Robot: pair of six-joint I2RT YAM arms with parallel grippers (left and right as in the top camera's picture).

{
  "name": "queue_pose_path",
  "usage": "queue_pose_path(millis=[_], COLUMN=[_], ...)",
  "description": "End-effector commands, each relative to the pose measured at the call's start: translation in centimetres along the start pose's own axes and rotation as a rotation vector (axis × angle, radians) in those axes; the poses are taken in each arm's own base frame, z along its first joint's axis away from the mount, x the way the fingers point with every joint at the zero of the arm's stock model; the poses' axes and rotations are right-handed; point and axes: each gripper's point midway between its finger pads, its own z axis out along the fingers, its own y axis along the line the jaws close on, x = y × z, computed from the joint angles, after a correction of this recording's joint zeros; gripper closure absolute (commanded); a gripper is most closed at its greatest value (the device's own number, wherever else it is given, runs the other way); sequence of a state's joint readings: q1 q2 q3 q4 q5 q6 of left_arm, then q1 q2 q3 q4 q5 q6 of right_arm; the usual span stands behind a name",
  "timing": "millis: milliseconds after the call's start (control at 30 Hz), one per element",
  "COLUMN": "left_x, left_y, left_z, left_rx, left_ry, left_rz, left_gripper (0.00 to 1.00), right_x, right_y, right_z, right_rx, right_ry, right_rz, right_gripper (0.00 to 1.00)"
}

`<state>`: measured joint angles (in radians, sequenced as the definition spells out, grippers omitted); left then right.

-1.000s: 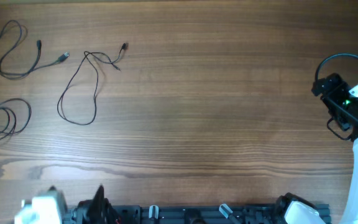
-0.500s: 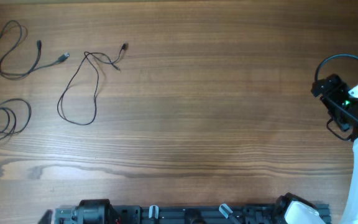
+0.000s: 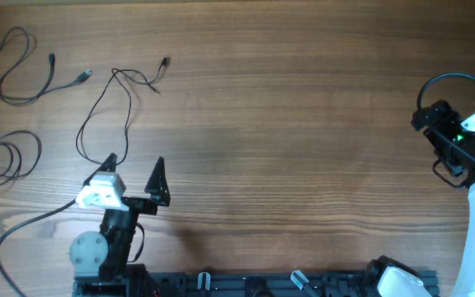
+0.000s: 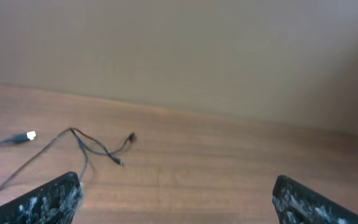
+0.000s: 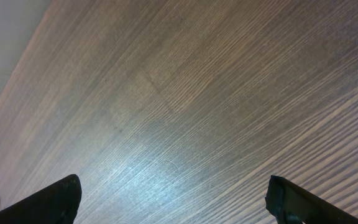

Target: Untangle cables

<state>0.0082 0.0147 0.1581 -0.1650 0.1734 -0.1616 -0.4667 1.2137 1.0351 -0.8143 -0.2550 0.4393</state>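
Since the earlier frame, the left arm has swung up from the near edge over the worktop (image 3: 303, 124); the cables and the right arm are unchanged. We see the left claw (image 3: 134, 169) spread wide and empty, one finger high above the lower bend of the middle cable (image 3: 129, 111). We judge the wide spread is meant to straddle the thin cord before closing.

All three cables lie at the far left of the worktop. The middle cable forms a long loop, the top-left cable (image 3: 49, 78) an open loop, and the coiled cable (image 3: 35, 148) sits near the left edge. They lie apart with no knot visible.

The right claw (image 5: 173, 183) is likewise spread and empty over bare wood at the far right, presumably parked out of the way.
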Motion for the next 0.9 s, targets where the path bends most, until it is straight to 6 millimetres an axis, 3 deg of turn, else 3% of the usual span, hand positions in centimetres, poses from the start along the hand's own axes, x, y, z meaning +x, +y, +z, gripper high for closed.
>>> queue_pose_path(millis=[0,200,533,667,867], left_x=[2.2,4.3,4.4,4.4,4.4], left_y=[0.7,2.1,2.2,2.2,2.2], left_z=[0.5,1.1,1.1,1.1,1.1], left_rx=[-0.011,-0.061,-0.064,-0.064,-0.064], left_ry=[0.031,0.035,0.031,0.031,0.031], left_rz=[-0.020,-0.022,-0.018,-0.018,-0.018], left_gripper=[0.00,0.00,0.00,0.00,0.00], right_x=[0.2,0.3,0.1,-0.1,0.4], right_y=[0.0,-0.1,0.7,2.0,4.6], right_z=[0.1,0.1,-0.5,-2.6,-7.7], right_rx=[-0.005,-0.002,-0.038,-0.099,-0.215], right_ry=[0.011,0.016,-0.003,-0.064,-0.199], right_rz=[-0.017,-0.016,-0.087,-0.153,-0.298], right_gripper=[0.03,0.03,0.03,0.03,0.03])
